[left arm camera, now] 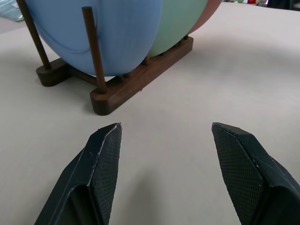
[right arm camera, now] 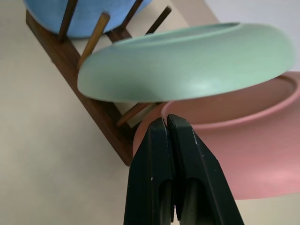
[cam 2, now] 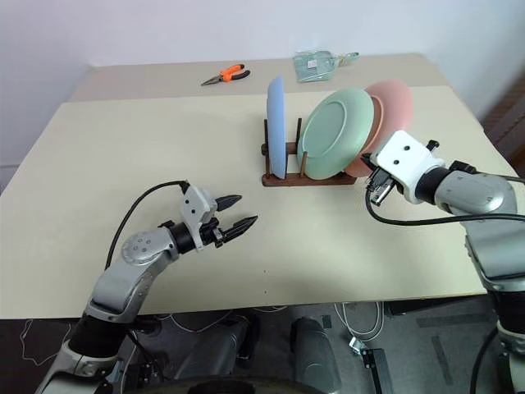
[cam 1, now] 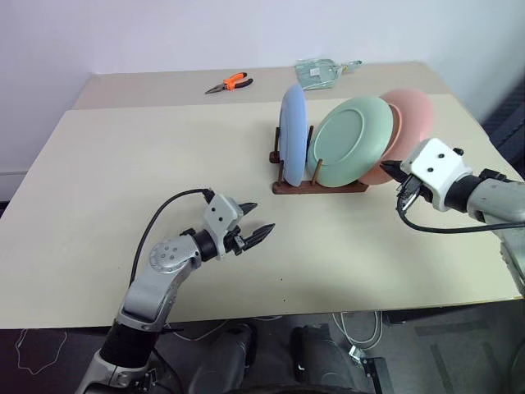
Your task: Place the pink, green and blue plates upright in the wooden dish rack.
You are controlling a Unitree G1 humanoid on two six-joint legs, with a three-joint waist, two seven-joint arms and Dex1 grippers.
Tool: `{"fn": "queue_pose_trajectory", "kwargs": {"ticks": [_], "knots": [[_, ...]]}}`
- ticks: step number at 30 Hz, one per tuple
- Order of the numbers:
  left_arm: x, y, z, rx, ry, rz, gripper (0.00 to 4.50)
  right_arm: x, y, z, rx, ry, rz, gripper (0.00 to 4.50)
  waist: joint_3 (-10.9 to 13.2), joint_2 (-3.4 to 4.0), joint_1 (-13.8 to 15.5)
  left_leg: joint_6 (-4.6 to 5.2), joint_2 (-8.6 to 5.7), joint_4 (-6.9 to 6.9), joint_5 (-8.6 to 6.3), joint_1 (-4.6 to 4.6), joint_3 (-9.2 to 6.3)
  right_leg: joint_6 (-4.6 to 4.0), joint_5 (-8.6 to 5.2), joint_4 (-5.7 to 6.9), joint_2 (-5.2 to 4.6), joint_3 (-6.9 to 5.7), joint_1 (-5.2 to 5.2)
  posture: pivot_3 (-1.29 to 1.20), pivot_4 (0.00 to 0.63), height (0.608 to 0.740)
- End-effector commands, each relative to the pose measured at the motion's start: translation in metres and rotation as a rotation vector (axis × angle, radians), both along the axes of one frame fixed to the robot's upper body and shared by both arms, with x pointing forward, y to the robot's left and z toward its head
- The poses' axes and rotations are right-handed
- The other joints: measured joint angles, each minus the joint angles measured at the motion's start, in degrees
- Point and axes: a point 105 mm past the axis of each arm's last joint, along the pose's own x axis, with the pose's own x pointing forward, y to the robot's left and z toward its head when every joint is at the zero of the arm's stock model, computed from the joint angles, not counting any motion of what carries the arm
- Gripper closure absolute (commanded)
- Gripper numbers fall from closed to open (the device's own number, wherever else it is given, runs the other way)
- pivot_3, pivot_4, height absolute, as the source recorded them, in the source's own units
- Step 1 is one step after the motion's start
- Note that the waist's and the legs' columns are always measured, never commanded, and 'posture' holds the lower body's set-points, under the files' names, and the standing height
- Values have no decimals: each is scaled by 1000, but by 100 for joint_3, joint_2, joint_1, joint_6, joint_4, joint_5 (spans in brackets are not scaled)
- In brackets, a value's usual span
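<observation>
All three plates stand in the rack [cam 1: 320, 187] at the tabletop's [cam 1: 123, 164] two o'clock, but the green one leans over toward the pink one, so the right gripper [cam 1: 390, 169], closed and empty beside the pink plate [cam 1: 413, 115], must set the green one upright before it retreats; the left gripper is half-open and empty.

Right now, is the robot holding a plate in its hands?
No. The left gripper is open over bare table, and the right gripper is shut on nothing, beside the pink plate.

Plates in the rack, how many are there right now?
3, all standing in the wooden dish rack: the blue plate at its left end, the green plate in the middle, the pink plate leaning behind the green one on the right.
</observation>
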Motion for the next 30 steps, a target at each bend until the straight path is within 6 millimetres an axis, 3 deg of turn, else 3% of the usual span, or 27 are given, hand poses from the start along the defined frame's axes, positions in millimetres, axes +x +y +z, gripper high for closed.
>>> {"fn": "queue_pose_trajectory", "kwargs": {"ticks": [1,8,13,17,23,27,30], "knots": [[-3,-4,13,-8,-51,-17,1355,6,14,15,-3,-91,47,4479,0,0,-9,0,0,0,0,1,0,0,0,1,0,1,0,0,150,727],[-6,-2,10,-5,-45,-6,1355,9,32,35,38,-164,111,4479,0,0,9,0,0,0,0,0,0,2,1,0,1,0,0,0,150,727],[-9,-3,8,0,-39,-8,1355,11,24,47,2,-214,82,4479,1,0,12,0,-1,1,0,0,-1,2,1,0,0,-1,0,0,150,727],[-9,-4,7,5,-36,-13,1355,17,1,70,-12,-312,-19,4479,1,0,11,-1,-1,2,0,0,-1,2,1,2,1,0,0,0,150,727],[-8,-4,5,15,-35,-21,1355,24,-57,112,-48,-480,-273,4479,1,1,14,-4,-1,3,-2,0,-1,1,1,3,1,-1,0,0,150,727],[-8,-5,4,17,-34,-25,1355,24,-79,97,-171,-442,-343,4479,0,2,10,-2,-1,3,-1,0,-1,1,1,3,1,-1,0,0,150,727],[-8,-6,2,23,-34,-29,1355,26,-74,73,-186,-372,-304,4479,0,2,-2,-1,-1,3,0,1,-1,1,1,5,1,-1,0,0,150,727]]}}
